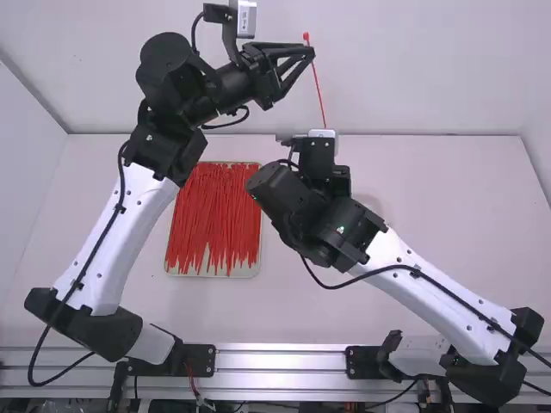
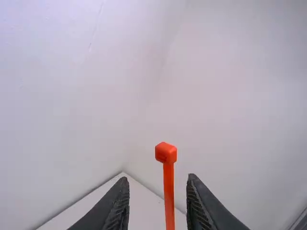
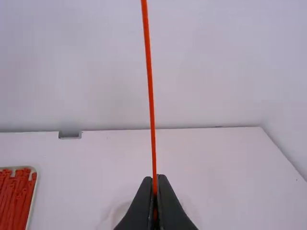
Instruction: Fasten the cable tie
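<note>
From the high view, the left arm (image 1: 129, 224) is raised above the far side of the tabletop (image 1: 448, 198), and the left gripper (image 1: 303, 58) is high in the air. A single red cable tie (image 1: 317, 86) stands nearly upright in the air. Its square head is at the top beside that gripper, and its strap runs down to the wrist of the right arm (image 1: 344, 232) near the middle of the tabletop. A tray (image 1: 255, 258) holding many loose red ties (image 1: 213, 219) lies to the left, between the two arms.

In the left wrist view, the fingers (image 2: 120, 206) are spread, with the tie's strap rising through the gap and its head above the tips. The strap is closer to one finger, and I cannot tell whether it touches.

In the right wrist view, the right gripper (image 3: 153, 191) has its fingers pressed together, pinching the strap's lower end. The strap runs straight up against the wall.
</note>
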Motion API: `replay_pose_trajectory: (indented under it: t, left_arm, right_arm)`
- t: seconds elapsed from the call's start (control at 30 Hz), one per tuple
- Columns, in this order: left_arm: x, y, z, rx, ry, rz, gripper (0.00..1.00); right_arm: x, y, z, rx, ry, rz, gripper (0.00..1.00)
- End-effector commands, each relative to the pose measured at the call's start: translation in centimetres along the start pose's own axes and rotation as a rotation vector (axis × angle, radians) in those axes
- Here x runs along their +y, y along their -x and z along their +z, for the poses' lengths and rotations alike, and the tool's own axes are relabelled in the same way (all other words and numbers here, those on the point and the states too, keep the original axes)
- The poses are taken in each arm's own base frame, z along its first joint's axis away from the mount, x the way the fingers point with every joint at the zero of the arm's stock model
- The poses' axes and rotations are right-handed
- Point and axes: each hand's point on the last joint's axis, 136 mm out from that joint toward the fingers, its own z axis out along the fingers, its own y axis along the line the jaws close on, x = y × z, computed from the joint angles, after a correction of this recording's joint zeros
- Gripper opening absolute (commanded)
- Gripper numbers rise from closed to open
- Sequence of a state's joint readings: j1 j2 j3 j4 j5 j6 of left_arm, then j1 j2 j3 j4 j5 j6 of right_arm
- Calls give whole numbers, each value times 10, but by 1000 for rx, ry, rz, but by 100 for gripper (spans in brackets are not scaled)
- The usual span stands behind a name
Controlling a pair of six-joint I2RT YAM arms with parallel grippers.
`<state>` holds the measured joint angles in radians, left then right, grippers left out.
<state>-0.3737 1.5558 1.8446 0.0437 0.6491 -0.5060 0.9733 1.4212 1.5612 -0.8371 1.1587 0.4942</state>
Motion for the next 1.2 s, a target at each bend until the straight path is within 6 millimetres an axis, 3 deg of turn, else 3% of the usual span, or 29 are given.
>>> replay_pose_trajectory:
  t: [0.0, 0.7, 1.03, 1.17]
  left_arm:
    - [-5, 2, 1, -9, -11, 4, 29]
    - [-9, 3, 3, -16, -17, 9, 26]
    - [-8, 2, 3, -16, -13, 11, 10]
    - [-8, 2, 3, -16, -12, 10, 10]
  right_arm:
    - [-4, 12, -4, -20, 0, 37, 0]
    - [-1, 12, -6, -22, 12, 36, 0]
    - [-1, 13, -4, -20, 11, 20, 0]
    - [-2, 11, 0, -5, 16, 30, 0]
